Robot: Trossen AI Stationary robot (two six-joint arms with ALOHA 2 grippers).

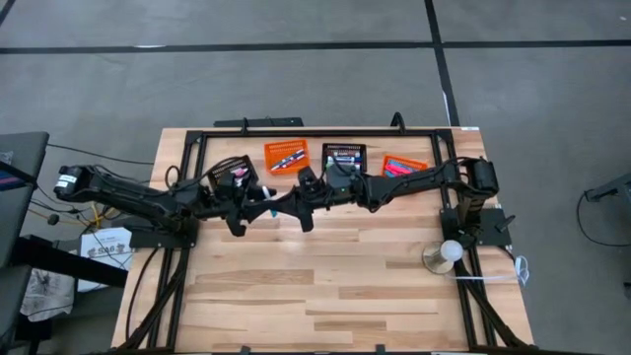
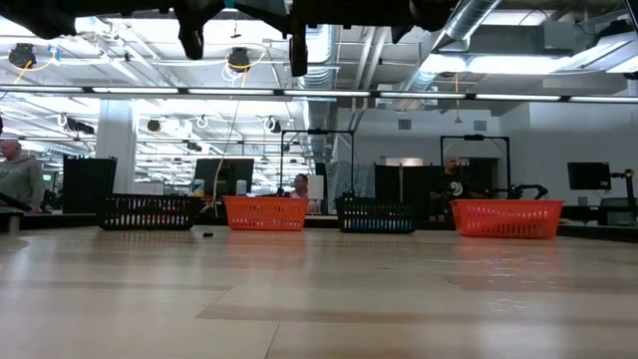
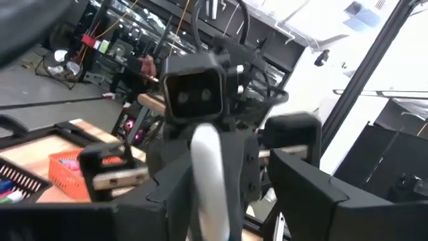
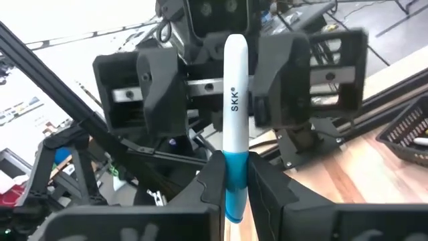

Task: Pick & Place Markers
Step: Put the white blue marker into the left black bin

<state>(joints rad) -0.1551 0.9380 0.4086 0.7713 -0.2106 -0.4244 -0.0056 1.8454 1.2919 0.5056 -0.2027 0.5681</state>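
Markers already lie in the four mesh baskets [image 1: 286,156] at the far edge of the table [image 1: 325,296], so we judge that part as done. We hold one white and blue marker [image 4: 235,114] upright in our right gripper [image 4: 235,184], closed on its blue end, above the table middle. Our left gripper [image 4: 217,84] faces it with jaws apart around the white end, not yet touching. This handover and placing remain.

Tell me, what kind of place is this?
Probably a robotics lab or workshop: two dark arms over a wooden table, open ceiling ducts, monitors, and mesh baskets of markers.
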